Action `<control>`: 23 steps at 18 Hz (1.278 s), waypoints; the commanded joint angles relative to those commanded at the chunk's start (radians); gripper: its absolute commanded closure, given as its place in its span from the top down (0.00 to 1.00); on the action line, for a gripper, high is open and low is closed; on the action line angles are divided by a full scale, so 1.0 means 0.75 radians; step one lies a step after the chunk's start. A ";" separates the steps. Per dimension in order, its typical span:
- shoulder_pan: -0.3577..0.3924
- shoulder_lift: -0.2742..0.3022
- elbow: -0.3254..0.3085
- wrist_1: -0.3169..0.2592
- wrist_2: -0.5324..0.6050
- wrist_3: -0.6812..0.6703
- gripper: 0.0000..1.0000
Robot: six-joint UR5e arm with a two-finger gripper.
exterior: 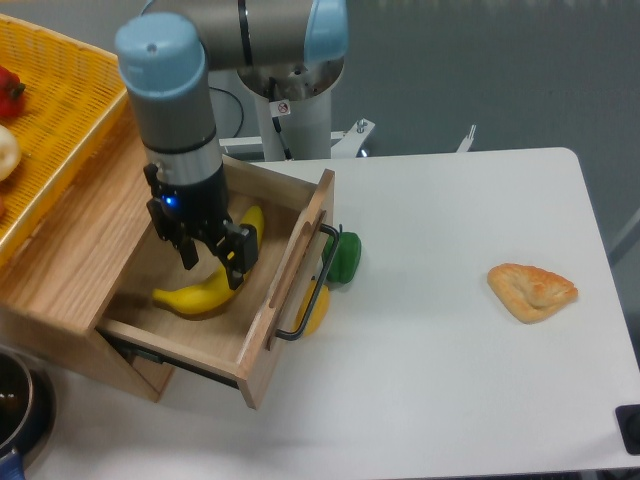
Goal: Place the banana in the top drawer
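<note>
Lying in top drawer (290,262), banana (205,290) slanting front-left to back-right, fingers (236,268) parted, empty above it.

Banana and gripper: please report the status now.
Gripper open, above banana. Banana lies inside open top drawer, released. Nothing in the way.

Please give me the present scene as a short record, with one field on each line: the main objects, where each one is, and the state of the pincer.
banana: lying on the floor of the open top drawer, partly behind the pincer
top drawer: pulled out, black bar handle at the front
pincer: above the banana, fingers apart, holding nothing
pastry: on the white table, right side, far from the drawer
green item: on the table beside the drawer front
yellow basket: on top of the wooden cabinet, upper left
</note>
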 joint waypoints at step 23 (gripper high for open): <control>0.477 -0.090 0.047 0.049 -0.209 0.280 1.00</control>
